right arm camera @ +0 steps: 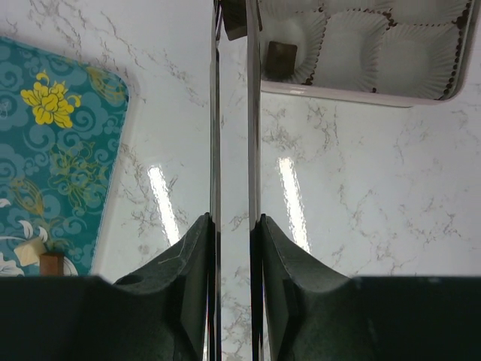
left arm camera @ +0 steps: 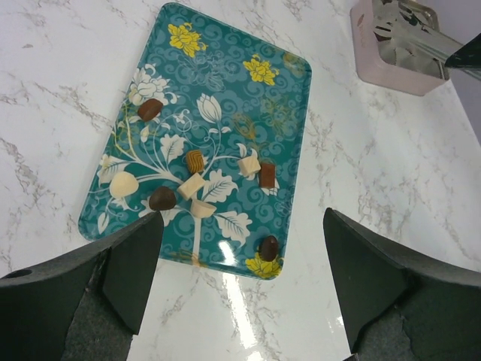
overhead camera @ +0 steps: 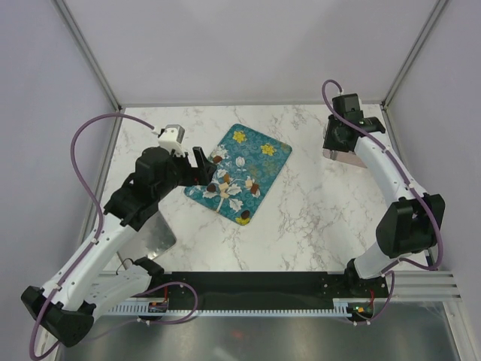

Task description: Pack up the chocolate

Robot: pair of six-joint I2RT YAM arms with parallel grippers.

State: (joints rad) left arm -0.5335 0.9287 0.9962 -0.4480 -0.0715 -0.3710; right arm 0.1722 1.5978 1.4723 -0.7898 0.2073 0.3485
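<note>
Most of the chocolate (left arm camera: 161,198) lies loose on the teal flowered tray (left arm camera: 225,83), which sits tilted in the middle of the marble surface (overhead camera: 316,218). In the left wrist view the pieces gather in the tray's lower half. A dark round one, two tan squares and a striped caramel one cluster near the centre, and a brown bar lies at their 3 o'clock. One dark piece sits alone by the 5 o'clock corner, and another brown one is at 10 o'clock.

The left pincer (left arm camera: 240,226) hovers over the tray's near edge with its fingers spread wide apart and nothing between them. From above, it sits at the tray's 9 o'clock side.

A pink box (right arm camera: 361,92) lined with white paper cups (right arm camera: 406,53) stands at 2 o'clock from the tray, well apart from it. One brown square already rests in a cup (right arm camera: 282,59).

The right pincer (right arm camera: 234,11) reaches over that box at its 9 o'clock end. Its two thin metal blades are drawn close together and clamp a dark piece of chocolate at their tips.
</note>
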